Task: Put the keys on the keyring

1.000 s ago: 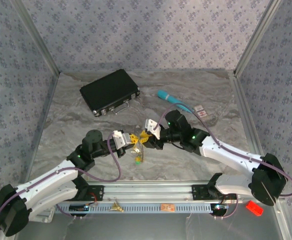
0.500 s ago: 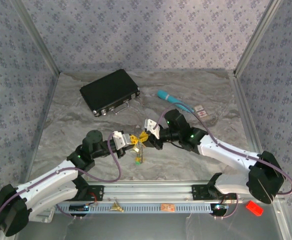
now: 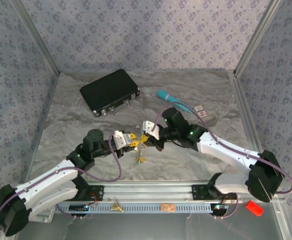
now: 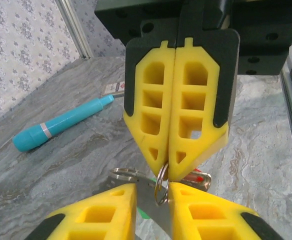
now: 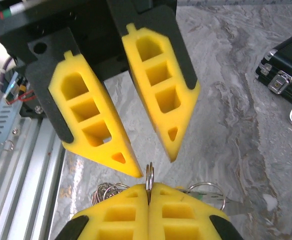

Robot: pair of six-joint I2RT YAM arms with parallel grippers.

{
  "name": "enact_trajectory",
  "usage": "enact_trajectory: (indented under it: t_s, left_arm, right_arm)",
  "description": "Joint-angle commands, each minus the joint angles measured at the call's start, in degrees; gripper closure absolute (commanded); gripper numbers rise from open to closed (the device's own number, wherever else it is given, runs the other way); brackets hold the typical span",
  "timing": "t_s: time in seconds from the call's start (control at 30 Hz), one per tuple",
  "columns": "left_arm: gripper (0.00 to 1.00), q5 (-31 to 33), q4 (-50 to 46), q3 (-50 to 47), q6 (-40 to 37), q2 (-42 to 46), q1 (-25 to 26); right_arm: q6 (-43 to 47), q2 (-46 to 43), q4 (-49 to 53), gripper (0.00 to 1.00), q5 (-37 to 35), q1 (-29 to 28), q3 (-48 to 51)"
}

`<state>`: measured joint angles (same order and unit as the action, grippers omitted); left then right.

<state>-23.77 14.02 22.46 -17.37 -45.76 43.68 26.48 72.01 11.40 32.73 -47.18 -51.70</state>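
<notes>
Nearest the arm bases, a slotted aluminium rail (image 3: 151, 190) runs along the front edge of the grey marbled bench (image 3: 61, 130). It carries a small orange label (image 3: 167, 207) whose print is too small to read, and a small red plastic block (image 3: 254, 208) lies off to its right. At mid-bench the two arms meet tip to tip. The right end effector (image 4: 167, 172) is closed tight, its yellow fingers pinching the thin silver wire keyring (image 5: 148, 175) edge-on. The left end effector (image 5: 153, 164) faces it with its fingers parted a little. The left wrist view shows a flat silver blade lying in that gap, but whether it touches the pads cannot be told. From above, the tiny metal keys with coloured plastic heads (image 3: 137, 159) hang in a small bunch under the ring. The wrist views add further wire loops and glimpses of a red and a green head. Farther back lies a teal pen-shaped tool (image 3: 173, 100), and the left wrist view shows a small white card (image 4: 115, 88) with a red stripe beside it, its writing illegible. The black hard case with a metal handle (image 3: 110, 91) sits to the left, and the right wrist view catches its latch. Grey-blue floral-patterned walls (image 3: 146, 35) and slanting aluminium frame posts (image 3: 36, 37) close the cell.
</notes>
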Motion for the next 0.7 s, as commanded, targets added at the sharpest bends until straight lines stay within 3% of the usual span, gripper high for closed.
enact_trajectory:
  t_s: [0.0, 0.2, 0.53, 0.67]
  left_arm:
    - [0.76, 0.04, -4.91, 3.35, -2.14, 0.66, 0.27]
    - [0.78, -0.88, -5.96, 4.41, -2.94, -0.23, 0.34]
    - [0.88, -3.00, -4.77, 4.63, -2.98, -0.32, 0.35]
    - [1.00, -3.83, -3.16, 4.04, -2.42, -0.32, 0.35]
  right_arm:
    - [7.53, 0.44, 9.51, 1.00, -3.89, -1.51, -5.40]
    - [12.53, 2.37, 15.72, 1.00, -7.26, -3.31, -10.66]
    - [13.89, 4.71, 17.33, 1.00, -8.10, -5.71, -14.03]
    - [12.10, 4.02, 15.30, 0.99, -7.50, -5.20, -13.28]
